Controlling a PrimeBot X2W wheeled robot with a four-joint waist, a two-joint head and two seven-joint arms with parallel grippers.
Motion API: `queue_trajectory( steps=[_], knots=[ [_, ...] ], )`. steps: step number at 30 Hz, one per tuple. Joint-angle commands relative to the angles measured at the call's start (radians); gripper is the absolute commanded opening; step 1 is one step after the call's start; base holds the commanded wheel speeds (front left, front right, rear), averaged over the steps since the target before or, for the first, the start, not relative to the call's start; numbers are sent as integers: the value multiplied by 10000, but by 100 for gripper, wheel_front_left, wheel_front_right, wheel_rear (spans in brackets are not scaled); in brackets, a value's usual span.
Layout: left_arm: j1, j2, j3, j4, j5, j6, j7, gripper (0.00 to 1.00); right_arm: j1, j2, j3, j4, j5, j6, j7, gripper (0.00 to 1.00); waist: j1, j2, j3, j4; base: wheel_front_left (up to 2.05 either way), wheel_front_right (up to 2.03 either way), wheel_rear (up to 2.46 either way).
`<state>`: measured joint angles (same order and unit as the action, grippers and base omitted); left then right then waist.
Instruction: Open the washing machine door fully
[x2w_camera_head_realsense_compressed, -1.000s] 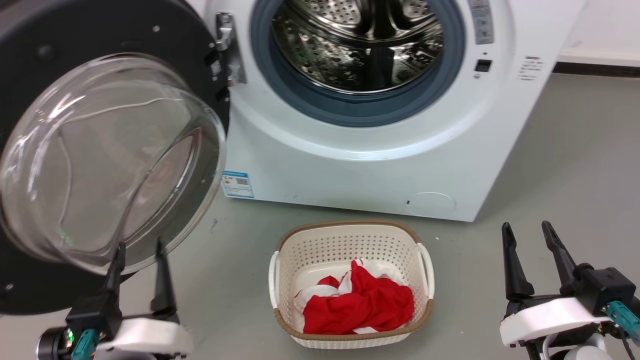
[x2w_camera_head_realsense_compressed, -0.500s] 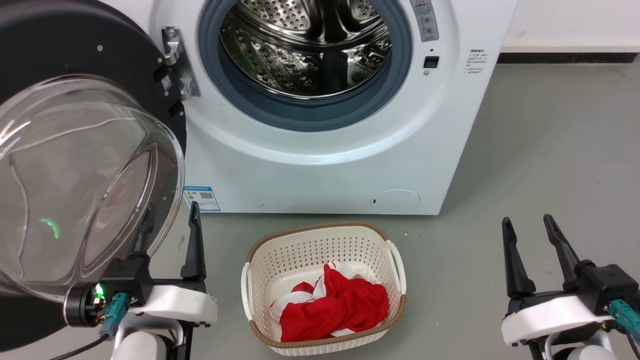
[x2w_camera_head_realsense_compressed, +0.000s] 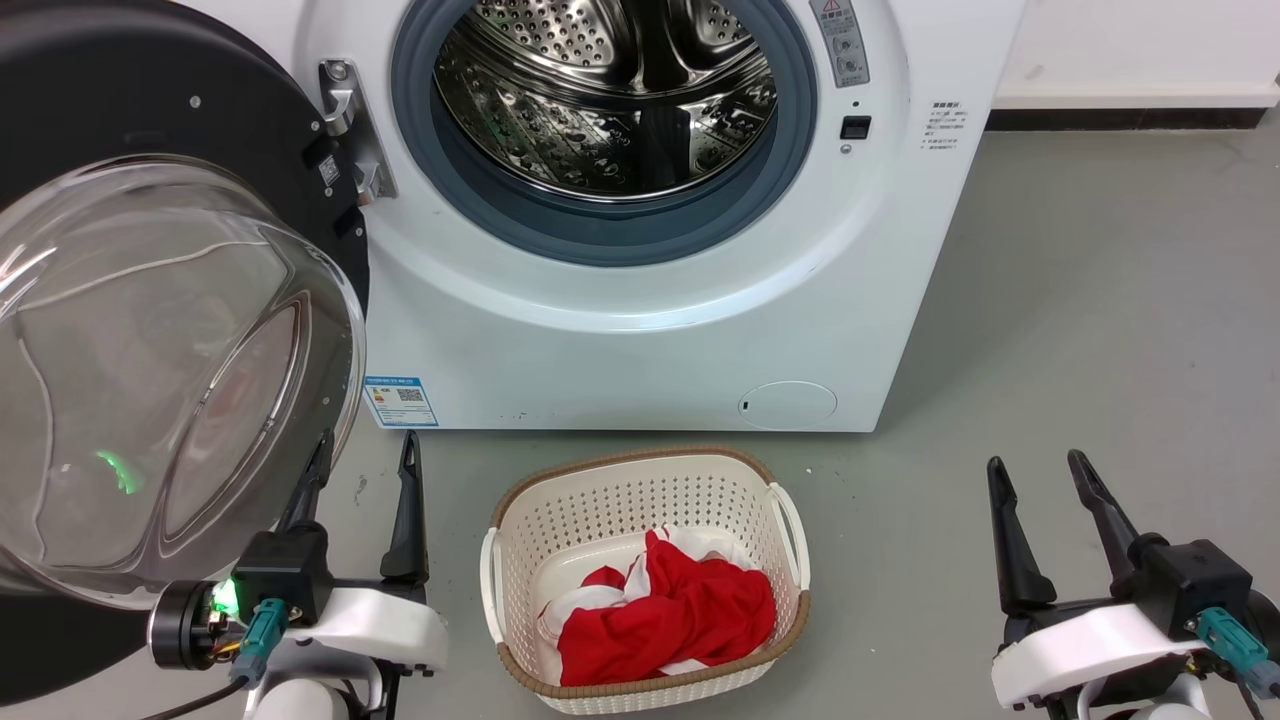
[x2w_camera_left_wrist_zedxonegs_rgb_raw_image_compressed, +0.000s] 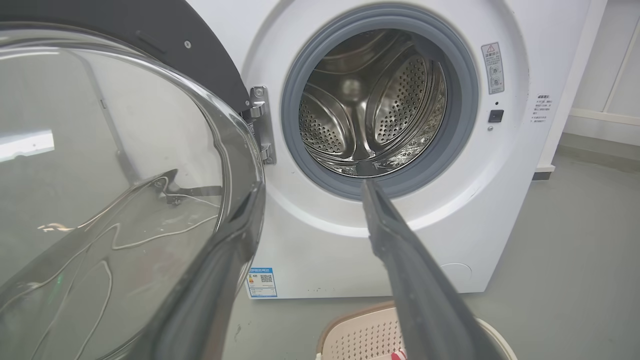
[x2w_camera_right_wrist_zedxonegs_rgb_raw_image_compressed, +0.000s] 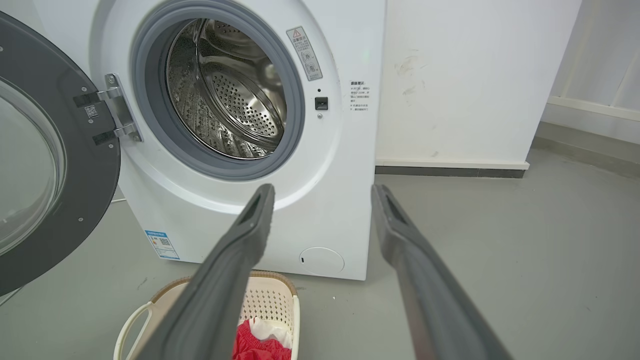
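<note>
The washing machine door (x2w_camera_head_realsense_compressed: 170, 350) stands swung out to the left of the white washing machine (x2w_camera_head_realsense_compressed: 640, 340), carried on a metal hinge (x2w_camera_head_realsense_compressed: 350, 130) at the left edge of the opening. Its inner face is turned toward the robot. The black rim surrounds a bulging clear glass bowl that takes up the left side of the head view. In the left wrist view the door (x2w_camera_left_wrist_zedxonegs_rgb_raw_image_compressed: 110, 175) again takes up the left half, and in the right wrist view the door (x2w_camera_right_wrist_zedxonegs_rgb_raw_image_compressed: 45, 175) stands at the left edge. The opening is fully exposed, showing the grey rubber ring (x2w_camera_head_realsense_compressed: 600, 225) around the perforated steel drum (x2w_camera_head_realsense_compressed: 610, 90). A small round flap (x2w_camera_head_realsense_compressed: 788, 405) sits low on the machine front, toward the right.

The left gripper (x2w_camera_head_realsense_compressed: 366, 440) is at the lower left, its two dark fingers spread apart with nothing between them. The finger nearer the door lies along the lower right edge of the glass bowl. In its own wrist view the left gripper (x2w_camera_left_wrist_zedxonegs_rgb_raw_image_compressed: 312, 187) shows that finger overlapping the bowl's rim; whether they touch cannot be told. The other finger points at the machine front, clear of the door.

The right gripper (x2w_camera_head_realsense_compressed: 1036, 460) is at the lower right, well apart from door and machine, over the grey floor (x2w_camera_head_realsense_compressed: 1100, 300). In its own wrist view the right gripper (x2w_camera_right_wrist_zedxonegs_rgb_raw_image_compressed: 323, 187) likewise has its fingers spread and empty.

Between the two grippers, just in front of the machine, a cream perforated basket (x2w_camera_head_realsense_compressed: 640, 500) with a brown rim stands on the floor. It holds a crumpled red and white cloth (x2w_camera_head_realsense_compressed: 680, 620).
</note>
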<state>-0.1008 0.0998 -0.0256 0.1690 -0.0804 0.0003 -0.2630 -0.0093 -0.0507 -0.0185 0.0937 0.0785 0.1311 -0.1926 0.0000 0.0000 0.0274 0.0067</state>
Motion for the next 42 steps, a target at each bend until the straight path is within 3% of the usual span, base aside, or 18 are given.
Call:
queue_trajectory(
  steps=[1,17,18,42],
  knots=[
    [96,-8,-1,43,62,-21,-23,100,44,13,-3,9,-31,-7,-19,100,0,0,-8,10,0,0,0],
    [97,-56,106,-16,149,-109,-23,100,-79,13,-56,83,71,-7,-98,100,0,0,20,5,0,0,0],
    [73,-56,73,26,84,-91,0,0,-20,0,-42,97,31,0,-33,0,1,0,20,4,0,0,0],
    [52,-201,462,345,-4282,-441,1100,0,-296,-15,-276,586,4396,-1,856,0,0,0,-27,-9,0,0,0]
  ],
)
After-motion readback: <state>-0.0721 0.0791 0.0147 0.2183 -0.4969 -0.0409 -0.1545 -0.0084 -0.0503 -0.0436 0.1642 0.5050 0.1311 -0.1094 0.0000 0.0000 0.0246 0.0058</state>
